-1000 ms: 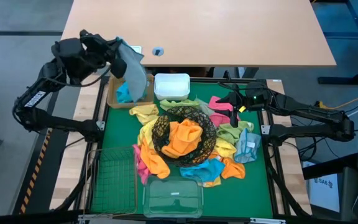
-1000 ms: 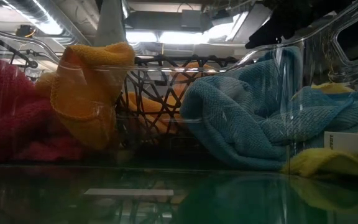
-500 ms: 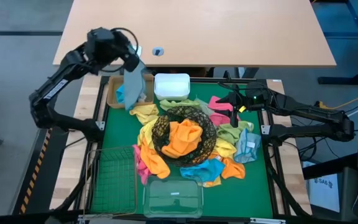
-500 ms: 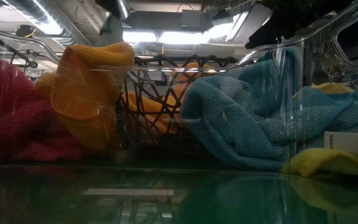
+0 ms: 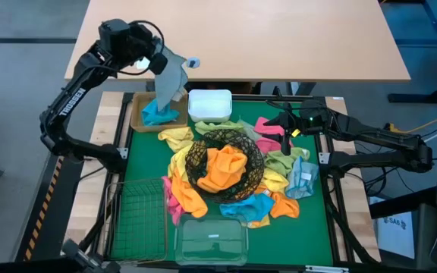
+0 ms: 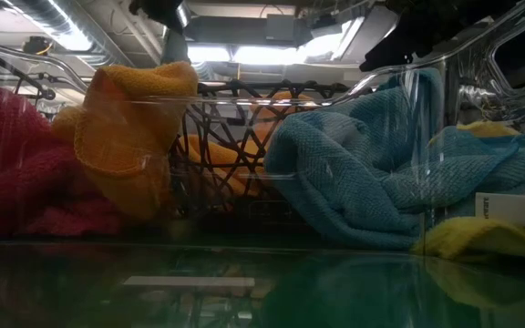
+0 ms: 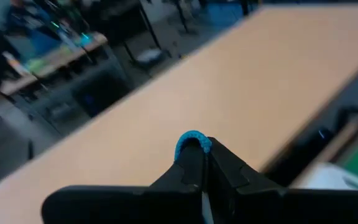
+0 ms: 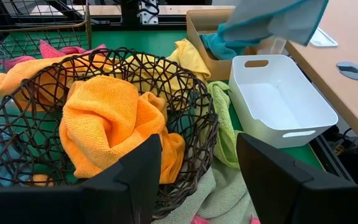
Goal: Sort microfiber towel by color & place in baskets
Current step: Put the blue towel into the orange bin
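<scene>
My left gripper (image 5: 160,61) is raised over the table's far-left corner, shut on a blue towel (image 5: 169,83) that hangs down over the tan square tray (image 5: 137,115). Another blue towel (image 8: 224,42) lies in that tray. My right gripper (image 5: 281,123) waits open at the right of the pile, facing the round black wire bowl (image 5: 203,152), which holds an orange towel (image 5: 226,168). The white tub (image 5: 209,105), the green wire-mesh basket (image 5: 139,216) and the clear box (image 5: 211,241) show no towels inside. My left gripper pinches the blue towel between its two shut fingers; a small blue fold (image 7: 193,140) pokes out past the fingertips. The towel hangs slack below the gripper, its lower end (image 5: 160,106) over the tan tray. I cannot tell whether it touches what lies there.
Loose yellow, pink, orange, green and blue towels (image 5: 268,203) ring the black bowl on the green mat. In the low view the clear box's wall (image 6: 408,137) stands in front of the pile. A bare wooden table (image 5: 279,38) lies beyond the far edge.
My left arm has swung toward the far edge and to the right, staying shut on the blue towel. The towel has been carried a little to the right above the tray and now hangs straighter down over it. My right arm has kept still.
</scene>
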